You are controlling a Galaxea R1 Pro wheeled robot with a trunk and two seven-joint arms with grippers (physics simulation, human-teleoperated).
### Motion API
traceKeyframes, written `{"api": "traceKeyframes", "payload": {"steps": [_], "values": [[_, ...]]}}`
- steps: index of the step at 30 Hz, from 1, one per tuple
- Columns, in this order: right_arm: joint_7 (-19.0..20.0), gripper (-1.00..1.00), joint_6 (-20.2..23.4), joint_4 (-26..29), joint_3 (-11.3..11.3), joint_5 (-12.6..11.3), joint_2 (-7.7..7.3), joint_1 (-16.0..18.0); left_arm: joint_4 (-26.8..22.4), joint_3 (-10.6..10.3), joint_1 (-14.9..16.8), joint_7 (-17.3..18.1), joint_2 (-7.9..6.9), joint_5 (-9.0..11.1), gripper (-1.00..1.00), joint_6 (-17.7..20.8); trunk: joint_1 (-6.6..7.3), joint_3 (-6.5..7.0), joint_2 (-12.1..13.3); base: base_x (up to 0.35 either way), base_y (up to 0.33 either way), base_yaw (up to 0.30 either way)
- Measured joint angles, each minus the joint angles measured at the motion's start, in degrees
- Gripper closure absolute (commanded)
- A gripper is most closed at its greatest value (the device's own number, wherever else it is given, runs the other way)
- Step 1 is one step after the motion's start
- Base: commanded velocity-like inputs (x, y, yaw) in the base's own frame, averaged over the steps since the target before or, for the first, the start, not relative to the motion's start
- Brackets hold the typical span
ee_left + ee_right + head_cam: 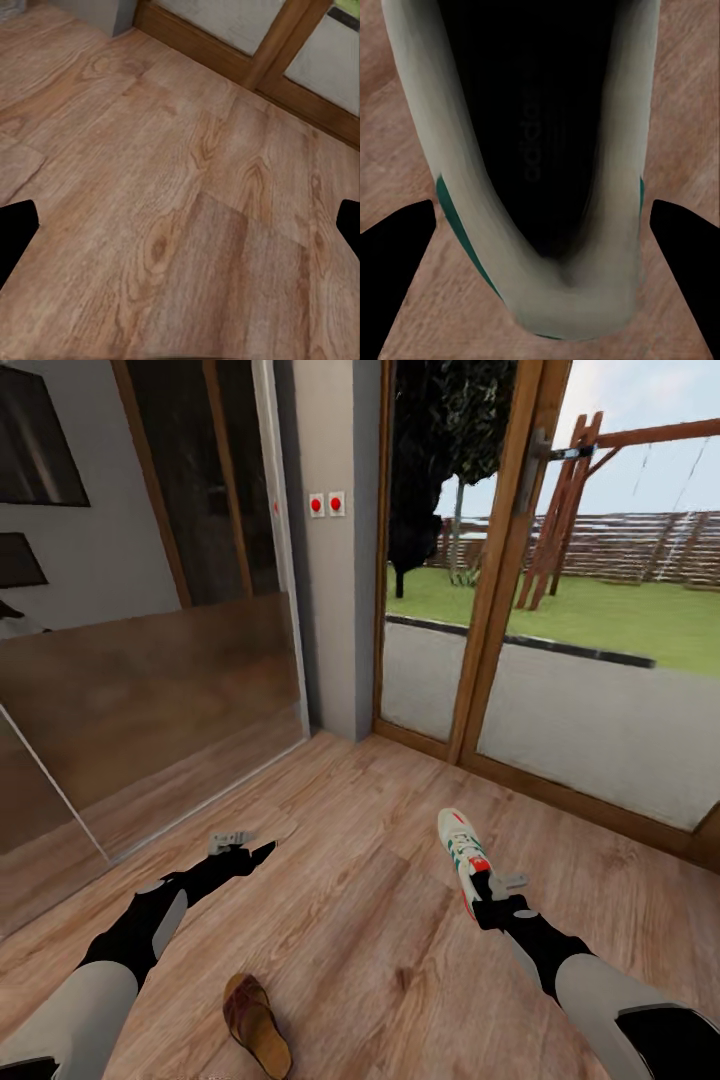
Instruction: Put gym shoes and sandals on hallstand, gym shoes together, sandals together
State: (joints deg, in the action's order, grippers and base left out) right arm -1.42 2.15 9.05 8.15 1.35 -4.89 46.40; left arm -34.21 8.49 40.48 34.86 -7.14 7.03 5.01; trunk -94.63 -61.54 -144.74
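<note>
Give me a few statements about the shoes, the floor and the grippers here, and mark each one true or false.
1. The right gripper is at the heel of a gym shoe. True.
2. A sandal lies on the corridor floor. True.
3. The left gripper holds a sandal. False: it is open over bare floor.
4. The gym shoe stands on a shelf. False: it is over the floor.
5. The sandal touches the gym shoe. False: they lie well apart.

We see light brown wood-plank floor (360,840) throughout. Grey wall pillar (335,560) ahead carries two red switches (327,504). Beside it, wood-framed glass doors (500,560) look onto lawn, a tree, a fence and a wooden swing frame (570,510) in daylight. Mirrored sliding panels (150,690) reflect the planks.
</note>
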Motion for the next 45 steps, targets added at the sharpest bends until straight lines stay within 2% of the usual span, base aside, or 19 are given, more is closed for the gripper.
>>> {"api": "traceKeyframes", "payload": {"steps": [13, 32, 37, 45], "values": [[0.00, 1.00, 0.00, -0.01, 0.01, -0.01, 0.00, 0.01, 0.00, -0.02, 0.01, -0.01, 0.00, 0.02, -1.00, 0.00, 0.01, 0.00, 0.00, 0.022, -0.034, 0.278], [0.00, 1.00, 0.00, 0.00, 0.06, 0.07, -0.01, 0.00, 0.04, -0.11, 0.00, -0.10, 0.04, 0.05, -1.00, 0.00, 0.02, 0.00, 0.00, 0.173, -0.301, 0.023], [0.00, 1.00, -0.05, 0.01, 0.16, 0.14, -0.01, 0.00, 0.02, -0.05, 0.01, -0.08, 0.04, 0.01, -1.00, 0.00, 0.00, 0.00, 0.00, 0.055, -0.105, 0.027], [0.00, 1.00, -0.08, -0.04, 0.25, 0.17, 0.00, 0.00, 0.07, 0.00, 0.00, -0.09, 0.02, 0.00, -1.00, 0.00, 0.00, 0.00, 0.00, 0.006, -0.011, 0.249]]}}
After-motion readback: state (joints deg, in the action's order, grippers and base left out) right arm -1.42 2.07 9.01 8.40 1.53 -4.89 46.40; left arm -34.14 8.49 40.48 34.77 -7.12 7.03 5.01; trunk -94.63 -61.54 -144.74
